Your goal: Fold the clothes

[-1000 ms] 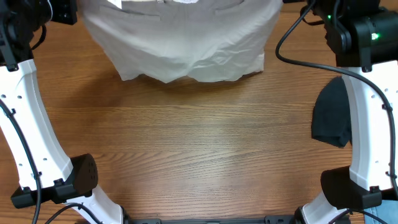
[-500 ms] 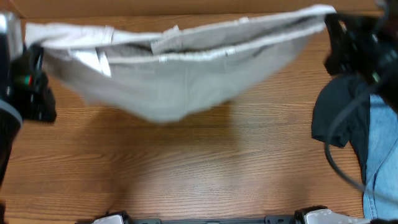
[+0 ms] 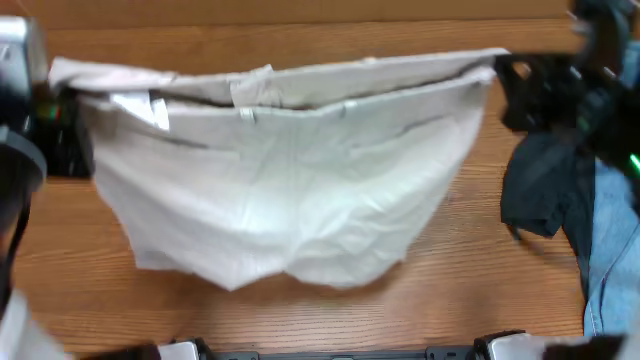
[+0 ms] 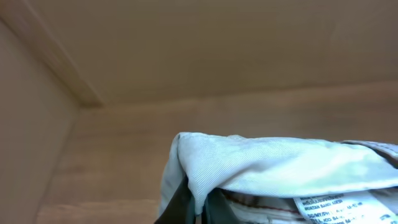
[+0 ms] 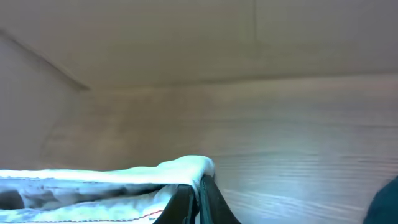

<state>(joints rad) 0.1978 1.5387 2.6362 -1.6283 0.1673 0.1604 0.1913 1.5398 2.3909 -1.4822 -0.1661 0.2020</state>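
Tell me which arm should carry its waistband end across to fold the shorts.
Probably right. The left gripper and right gripper both pinch the shorts, but the right end hangs beside the dark garment and jeans; leftward is bare table.

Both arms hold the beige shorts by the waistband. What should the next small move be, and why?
Probably lower both arms together, laying the cream cotton shorts flat on the wooden table. The left gripper and right gripper each pinch a waistband corner with shut jaws, and the fabric spans wide between them, so spreading it seems due before any fold.
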